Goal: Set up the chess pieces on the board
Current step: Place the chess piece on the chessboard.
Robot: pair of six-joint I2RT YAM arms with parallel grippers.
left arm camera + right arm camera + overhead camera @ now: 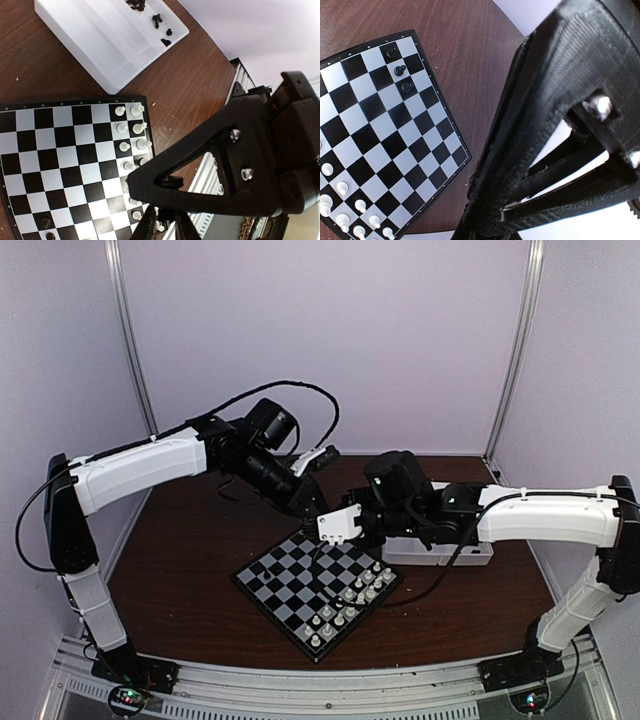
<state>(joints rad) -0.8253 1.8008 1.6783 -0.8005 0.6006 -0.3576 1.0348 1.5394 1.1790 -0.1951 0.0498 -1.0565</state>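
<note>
The board (pixel 290 585) lies in the middle of the table, and its bare squares show in both wrist views (pixel 60 165) (pixel 380 130). Three black chess pieces (pixel 399 69) stand in a row near one corner. More black chess pieces (pixel 157 20) lie in the white tray (pixel 90 35). My left gripper (pixel 167 234) hangs over the board's far corner (pixel 318 512), shut, with a small dark shape pinched between its fingers. My right gripper (pixel 485 234) is at the same corner, meeting the left one. Its tips run off the frame, so their grip is hidden.
White chessmen (pixel 350 610) fill two rows along the board's near-right side (pixel 131 127) (pixel 342 187). The tray (pixel 470 555) sits right of the board, mostly under my right arm. Brown tabletop surrounds the board, and a metal rail runs along the near edge.
</note>
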